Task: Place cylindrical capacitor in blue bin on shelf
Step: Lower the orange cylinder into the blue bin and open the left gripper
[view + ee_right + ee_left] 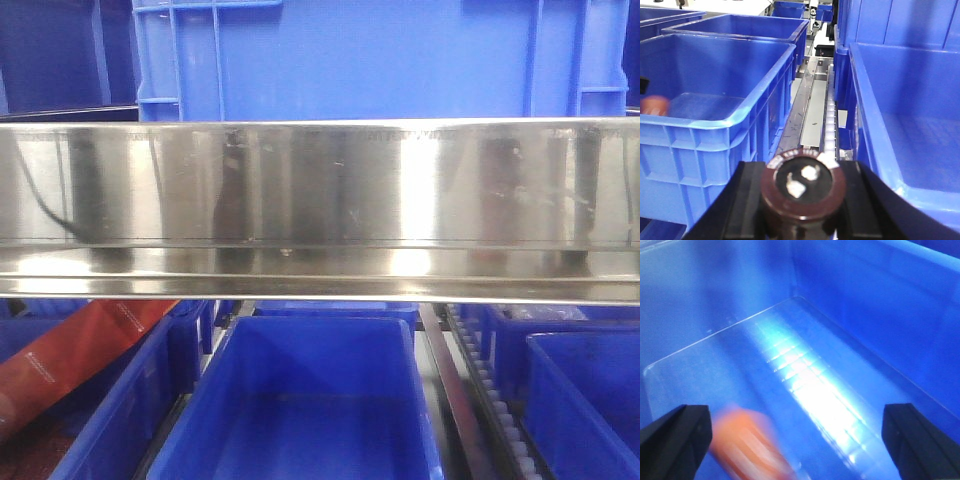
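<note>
So the right gripper is clamped on the cylindrical capacitor. From the right wrist view it's a dark brown can seen end-on, with two pale terminals facing the camera. It sits between the two black fingers low in the frame, in line with the roller track. That track runs between a blue bin on the left and a second bin on the right. The capacitor isn't in either bin, it's in the gripper.

The left gripper is down inside a bin with blue walls all round, fingers wide apart and gripping nothing. Between them, nearer the finger at the left of the picture, there's a blurred orange thing low over the bin floor. It's too smeared to say what it is or whether it touches that finger. The right wrist view also catches an orange blur inside the blue bin, by the picture's left edge.

The front view is mostly the shelf, with its shiny steel rail across the middle. There's a big blue crate on the level above and more blue bins below, with a red plastic packet leaning in the bottom-left one
</note>
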Action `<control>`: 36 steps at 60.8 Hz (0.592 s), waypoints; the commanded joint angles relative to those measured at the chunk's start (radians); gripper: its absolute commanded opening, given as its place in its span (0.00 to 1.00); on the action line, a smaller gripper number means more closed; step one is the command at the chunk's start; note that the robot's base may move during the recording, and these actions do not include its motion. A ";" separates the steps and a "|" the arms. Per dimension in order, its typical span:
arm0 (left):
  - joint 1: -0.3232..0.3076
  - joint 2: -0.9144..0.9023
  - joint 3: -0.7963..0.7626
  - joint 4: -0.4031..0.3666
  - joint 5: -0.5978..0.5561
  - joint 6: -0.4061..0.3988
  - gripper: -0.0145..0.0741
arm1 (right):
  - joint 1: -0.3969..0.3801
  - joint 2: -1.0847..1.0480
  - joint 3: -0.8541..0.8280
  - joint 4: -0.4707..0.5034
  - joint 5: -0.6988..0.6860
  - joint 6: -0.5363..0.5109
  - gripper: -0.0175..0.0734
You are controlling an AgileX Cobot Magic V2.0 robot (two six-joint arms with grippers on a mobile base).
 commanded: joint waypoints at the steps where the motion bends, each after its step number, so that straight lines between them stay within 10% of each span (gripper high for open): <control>1: -0.005 -0.056 -0.011 -0.008 0.020 0.001 0.84 | 0.001 -0.001 -0.003 0.001 -0.020 -0.004 0.02; 12: -0.005 -0.161 -0.011 -0.003 0.132 0.001 0.78 | 0.001 -0.001 -0.003 0.001 -0.023 -0.004 0.02; 36: -0.005 -0.498 0.186 0.037 0.274 -0.060 0.14 | 0.001 -0.001 -0.003 0.001 -0.018 -0.004 0.02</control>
